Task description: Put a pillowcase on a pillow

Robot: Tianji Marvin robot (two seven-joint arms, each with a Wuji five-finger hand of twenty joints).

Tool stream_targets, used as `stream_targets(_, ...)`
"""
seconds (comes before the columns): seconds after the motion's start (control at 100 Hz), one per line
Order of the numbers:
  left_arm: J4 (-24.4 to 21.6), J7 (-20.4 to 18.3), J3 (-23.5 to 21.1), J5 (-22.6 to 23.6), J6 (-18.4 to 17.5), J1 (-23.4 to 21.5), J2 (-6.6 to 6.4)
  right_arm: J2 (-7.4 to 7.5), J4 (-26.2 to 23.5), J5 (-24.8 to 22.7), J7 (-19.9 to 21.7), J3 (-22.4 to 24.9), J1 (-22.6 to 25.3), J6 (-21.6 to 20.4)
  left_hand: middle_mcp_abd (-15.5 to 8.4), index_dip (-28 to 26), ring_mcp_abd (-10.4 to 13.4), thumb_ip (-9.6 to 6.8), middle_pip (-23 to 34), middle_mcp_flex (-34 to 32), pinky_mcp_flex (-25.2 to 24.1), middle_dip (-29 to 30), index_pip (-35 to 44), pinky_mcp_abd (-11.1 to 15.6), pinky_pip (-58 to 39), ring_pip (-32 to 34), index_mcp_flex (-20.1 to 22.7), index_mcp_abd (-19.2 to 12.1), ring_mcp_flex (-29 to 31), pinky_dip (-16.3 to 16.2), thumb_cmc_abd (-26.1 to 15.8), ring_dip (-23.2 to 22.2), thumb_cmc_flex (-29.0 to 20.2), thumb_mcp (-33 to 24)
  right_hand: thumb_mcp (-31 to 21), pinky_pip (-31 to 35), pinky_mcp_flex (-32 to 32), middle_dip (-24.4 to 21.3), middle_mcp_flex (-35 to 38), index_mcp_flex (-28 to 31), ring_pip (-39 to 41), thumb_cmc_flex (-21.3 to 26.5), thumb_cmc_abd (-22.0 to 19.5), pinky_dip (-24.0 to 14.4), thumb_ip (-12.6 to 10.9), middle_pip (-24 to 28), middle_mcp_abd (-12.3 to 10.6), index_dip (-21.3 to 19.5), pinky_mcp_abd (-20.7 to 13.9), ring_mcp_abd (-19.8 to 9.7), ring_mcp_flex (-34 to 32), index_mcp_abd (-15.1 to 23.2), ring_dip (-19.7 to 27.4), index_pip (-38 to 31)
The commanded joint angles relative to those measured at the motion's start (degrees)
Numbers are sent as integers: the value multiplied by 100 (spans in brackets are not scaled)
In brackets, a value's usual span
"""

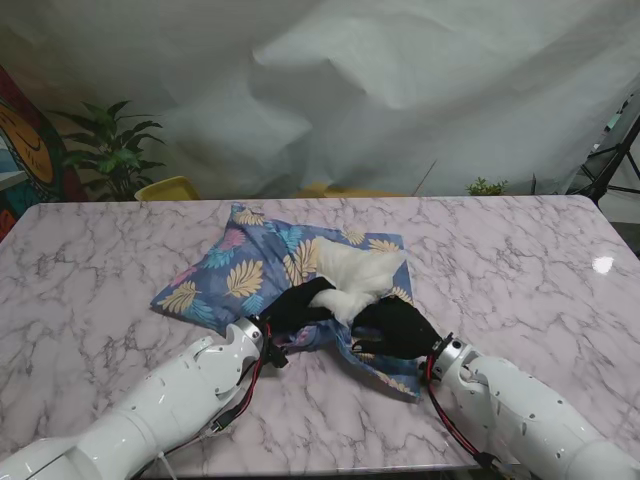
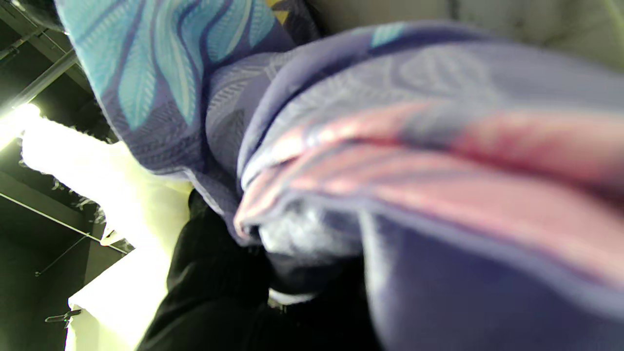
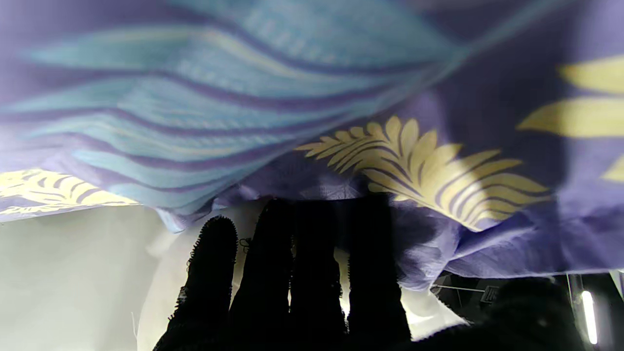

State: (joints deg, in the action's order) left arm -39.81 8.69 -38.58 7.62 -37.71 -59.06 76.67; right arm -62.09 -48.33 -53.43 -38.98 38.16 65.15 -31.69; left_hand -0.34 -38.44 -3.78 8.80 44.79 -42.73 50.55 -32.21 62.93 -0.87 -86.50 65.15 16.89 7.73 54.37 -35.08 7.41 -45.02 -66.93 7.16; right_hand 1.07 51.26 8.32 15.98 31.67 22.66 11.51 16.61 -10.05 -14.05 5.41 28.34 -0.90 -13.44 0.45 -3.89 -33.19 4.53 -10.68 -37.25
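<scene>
The blue pillowcase [image 1: 250, 275] with leaf prints lies in the middle of the table. A white pillow [image 1: 355, 268] sticks partly out of its open end, which faces me. My left hand [image 1: 296, 308], in a black glove, is at that opening with bunched pillowcase cloth [image 2: 390, 161] gathered over its fingers. The left hand [image 2: 219, 292] is mostly in plain view. My right hand [image 1: 397, 325] is at the opening's right side. Its fingers [image 3: 292, 273] lie straight and close together, their tips under the pillowcase hem [image 3: 414, 165] and against the pillow [image 3: 73, 273].
The marble table [image 1: 520, 260] stretches wide on both sides of the pillowcase. A potted plant [image 1: 110, 150] and a yellow object [image 1: 167, 188] stand beyond the far left edge. A white sheet hangs behind, and a black tripod [image 1: 615, 150] stands at the far right.
</scene>
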Motion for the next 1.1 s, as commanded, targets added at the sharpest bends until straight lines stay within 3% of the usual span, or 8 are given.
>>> stream_targets(0.0,189,-196,100,13,32,-130,44,-224,30,14,53,-96,47,-41,35,-219,-113,-462,950,-630,-71,-191,777,-448,467,-360,7,748,454,79,-1213,395,-542,-439,113,-244,-253,-209,-802,-1137,-481,-88,-129,137,-153,-621,304,517,-292,56,518,-519,271,940)
stream_targets(0.31,148,-154,110,39,69,-161,42,-602,474,929,754,-167,-202,-773,67,-183,-105,-463,969,-636,-44,-198,779,-475,434,-323,5,781,472,97,-1213,393,-546,-439,104,-629,-524,-421,-1595,-1566,-705,-372,-90,453,-152,-922,963,1368,-149,423,1020,-1598,452,2526)
stream_targets(0.56,151,-415,129,-150,-161,-149,12,-678,384,1146,804,-132,-167,-210,192,11,-63,-514,859,-312,-308,-185,656,-407,562,-377,-273,902,138,155,-1088,390,-514,-442,78,-517,-338,-387,-1346,-1334,-590,-483,-98,435,-169,-813,1114,1180,135,604,749,-1784,402,3254)
stream_targets(0.68,180,-537,204,-83,-326,-74,-46,-649,438,1002,650,-317,-255,59,212,110,137,-643,680,258,-684,-299,259,-97,895,-530,-689,1015,-373,105,-299,277,664,-632,55,-401,-304,-346,-1239,-1333,-534,-424,-75,368,-184,-768,997,729,163,526,681,-1637,352,3091)
stream_targets(0.76,153,-678,243,-95,-313,-38,-96,-637,472,929,548,-388,-276,121,384,-148,53,-671,467,527,-945,-266,-251,-105,1098,-674,-656,1064,-682,60,-472,242,2178,-602,46,-382,-282,-342,-1190,-1286,-518,-404,-68,357,-188,-758,921,666,182,487,653,-1534,344,3047)
stream_targets(0.86,122,-926,243,-305,-242,-33,-116,-621,501,793,334,-486,-300,198,620,17,-162,-608,215,689,-1201,-262,-568,-257,1136,-735,-651,1129,-923,-13,-878,174,3061,-518,38,-349,-246,-335,-1107,-1241,-489,-369,-44,340,-193,-743,854,583,194,438,596,-1414,331,2941)
stream_targets(0.96,66,-982,240,-370,-105,-40,-120,-578,459,637,181,-540,-305,256,701,58,-270,-593,191,574,-1181,-304,-623,-396,991,-674,-496,1163,-860,-89,-933,123,3427,-508,37,-317,-227,-317,-1045,-1309,-473,-330,-53,315,-200,-731,774,382,208,403,562,-1314,317,2629)
stream_targets(1.09,65,-652,336,50,22,9,-109,-573,445,525,-48,-549,-287,186,506,-51,1,-663,320,335,-721,-363,-439,-165,712,-491,-388,1130,-476,-37,-227,138,2786,-680,8,-286,-179,-301,-908,-1163,-434,-289,-130,298,-210,-689,681,321,222,332,457,-1161,300,2452)
